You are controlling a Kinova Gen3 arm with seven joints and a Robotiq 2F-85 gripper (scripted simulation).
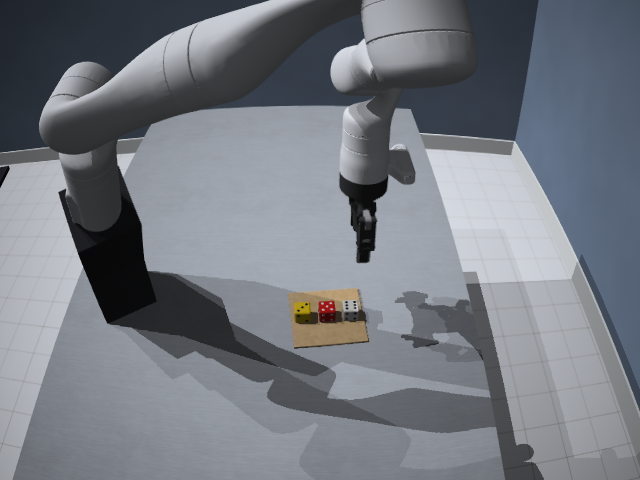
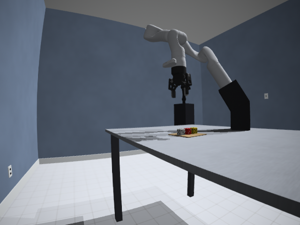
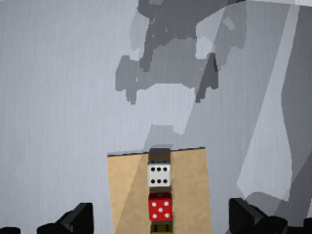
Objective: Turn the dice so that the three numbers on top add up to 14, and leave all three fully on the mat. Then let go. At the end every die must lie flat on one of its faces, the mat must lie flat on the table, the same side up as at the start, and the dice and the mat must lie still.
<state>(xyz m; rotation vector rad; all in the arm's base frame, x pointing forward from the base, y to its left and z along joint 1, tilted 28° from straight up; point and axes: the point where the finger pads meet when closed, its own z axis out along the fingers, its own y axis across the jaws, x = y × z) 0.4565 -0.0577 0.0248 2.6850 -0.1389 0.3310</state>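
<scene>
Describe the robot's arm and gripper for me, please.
The arm is smooth, rounded and light grey, with thin dark seam lines. The gripper is black, with two jointed fingers below a dark collar. No cables are visible.

Yellow die [image 1: 302, 312] [image 2: 194, 130] [image 3: 161, 228], red die [image 1: 326, 311] [image 2: 188, 131] [image 3: 160, 208] with 5 white pips, white die [image 1: 350, 310] [image 2: 180, 131] [image 3: 159, 175] with 6 black
</scene>
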